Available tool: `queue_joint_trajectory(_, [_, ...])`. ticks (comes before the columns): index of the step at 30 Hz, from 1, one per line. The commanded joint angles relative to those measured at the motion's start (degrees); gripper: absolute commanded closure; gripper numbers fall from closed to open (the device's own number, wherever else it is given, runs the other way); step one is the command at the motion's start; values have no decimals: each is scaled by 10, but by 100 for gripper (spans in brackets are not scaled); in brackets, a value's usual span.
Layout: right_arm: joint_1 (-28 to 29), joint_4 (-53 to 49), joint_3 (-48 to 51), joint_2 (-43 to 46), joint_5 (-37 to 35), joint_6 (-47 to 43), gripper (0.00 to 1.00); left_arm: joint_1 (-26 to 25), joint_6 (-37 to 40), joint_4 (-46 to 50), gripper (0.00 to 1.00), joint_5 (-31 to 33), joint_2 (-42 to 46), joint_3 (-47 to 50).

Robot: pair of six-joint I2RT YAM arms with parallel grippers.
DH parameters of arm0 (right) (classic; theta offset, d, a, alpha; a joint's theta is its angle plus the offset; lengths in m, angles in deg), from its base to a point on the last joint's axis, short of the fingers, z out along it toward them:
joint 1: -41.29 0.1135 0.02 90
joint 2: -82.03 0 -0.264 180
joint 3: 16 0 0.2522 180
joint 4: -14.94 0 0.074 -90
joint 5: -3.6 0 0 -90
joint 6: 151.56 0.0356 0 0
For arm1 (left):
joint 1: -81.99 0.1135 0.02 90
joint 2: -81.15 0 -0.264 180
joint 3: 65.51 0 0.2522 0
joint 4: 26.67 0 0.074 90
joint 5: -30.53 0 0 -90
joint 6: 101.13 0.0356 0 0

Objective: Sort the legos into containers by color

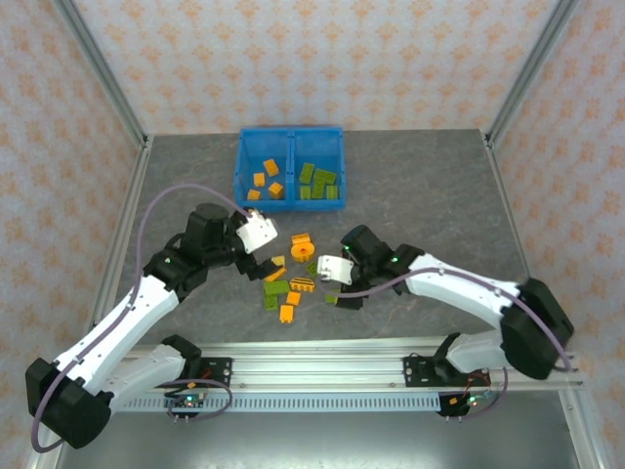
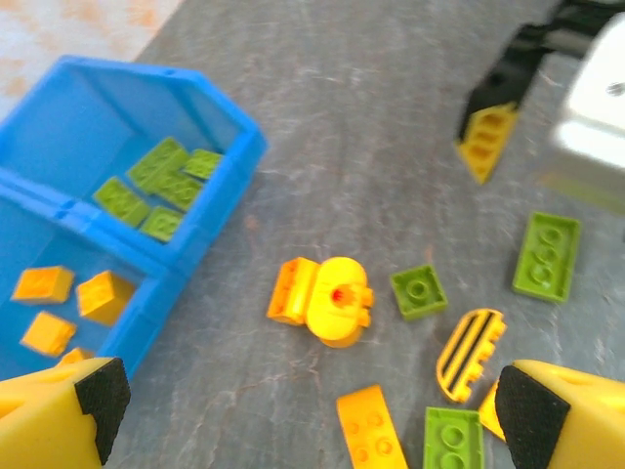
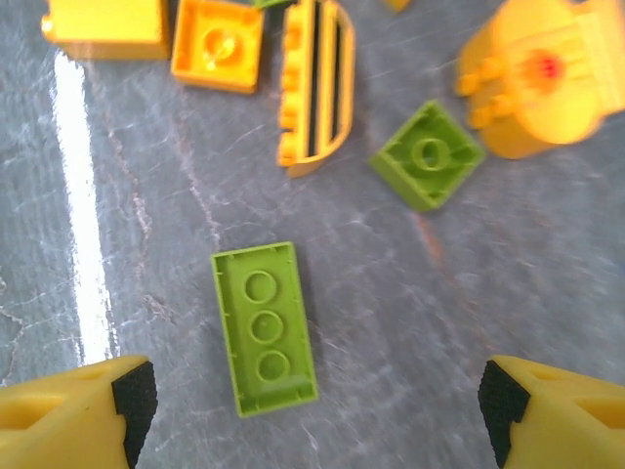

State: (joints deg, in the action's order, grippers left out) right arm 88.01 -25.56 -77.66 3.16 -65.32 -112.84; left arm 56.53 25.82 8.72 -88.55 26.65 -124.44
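We see a grey tabletop (image 1: 420,186) from above, walled by patterned panels (image 1: 293,59). Two white arms reach in from its near edge, the left arm (image 1: 127,313) and the right arm (image 1: 459,288), both bent toward the middle.

At the far side sits a blue tray of two joined bins (image 1: 291,130). The left bin holds orange legos (image 1: 266,181) and the right bin holds green ones (image 1: 317,183). Between the arms, near the tray but apart from it, loose legos (image 1: 288,283) lie scattered on the tabletop, orange and green mixed.

The left pincer (image 2: 312,415) is spread wide and holds nothing. Our left wrist view looks down on a round orange piece (image 2: 337,301) touching an orange brick (image 2: 291,290), with the bins off to the left.

The right pincer (image 3: 312,401) is also spread wide and empty. A flat green plate (image 3: 264,327) with three studs lies on the tabletop between its fingertips, clear of both. Beyond it lie a small green square (image 3: 427,153) and a curved orange piece with black stripes (image 3: 314,83).
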Motion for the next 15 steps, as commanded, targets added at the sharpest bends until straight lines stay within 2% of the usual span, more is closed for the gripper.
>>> queue_joint_trajectory(1, [5,-22,-47,-58,59,-53,15,-5,82,21,0,-54,14,16])
queue_joint_trajectory(10, [5,-20,-35,-120,78,-74,23,-6,129,46,0,-74,8,21])
queue_joint_trajectory(15, [5,-40,-47,-134,49,-86,28,-5,139,55,0,-92,1,17])
